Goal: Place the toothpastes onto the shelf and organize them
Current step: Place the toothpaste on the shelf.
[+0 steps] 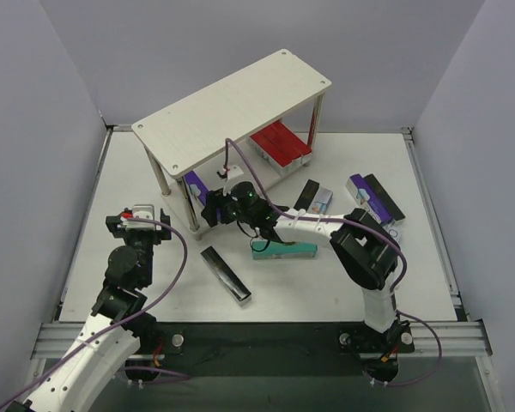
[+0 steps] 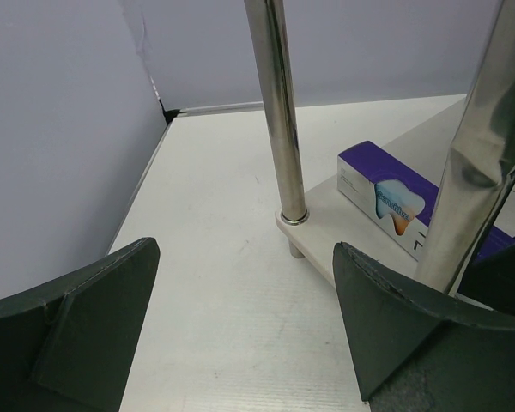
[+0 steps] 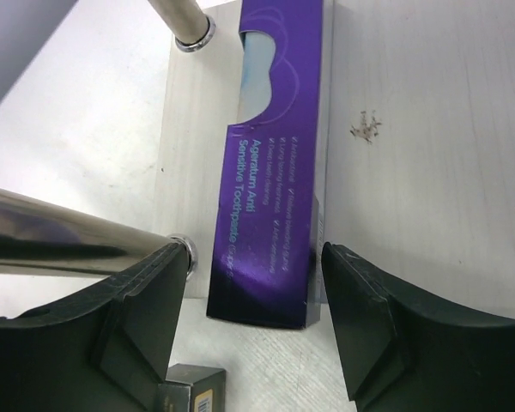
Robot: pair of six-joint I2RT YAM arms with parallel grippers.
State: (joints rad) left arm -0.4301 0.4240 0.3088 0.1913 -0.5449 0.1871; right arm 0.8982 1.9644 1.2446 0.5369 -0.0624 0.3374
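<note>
Two grippers are pictured at the left end of the shelf (image 1: 232,99), both with fingers parted. The right gripper (image 3: 251,257) is held low over the lower board (image 3: 412,129), where a purple carton (image 3: 275,154) lies flat along the board's edge. The carton's near end is framed between the spread fingers (image 3: 146,309). A strip of pale board is seen between the carton and one finger, while contact at the other finger cannot be told. A metal leg (image 3: 69,245) crosses the wrist view just beside that first finger.

The left gripper (image 2: 245,257) is seen over the table (image 1: 309,296) beside the shelf, its fingers wide apart with nothing between them. From its wrist view the purple carton is shown at a slant, ahead and to the right, beyond the nearest legs and clear of both fingers.

Several red cartons (image 1: 279,142) are packed side by side at the lower board's far end. On the table, a black carton (image 1: 226,273) and a teal carton (image 1: 283,251) lie in front of the shelf, with a black-and-teal pair (image 1: 309,196) and a purple-and-black pair (image 1: 365,193) to the right.
</note>
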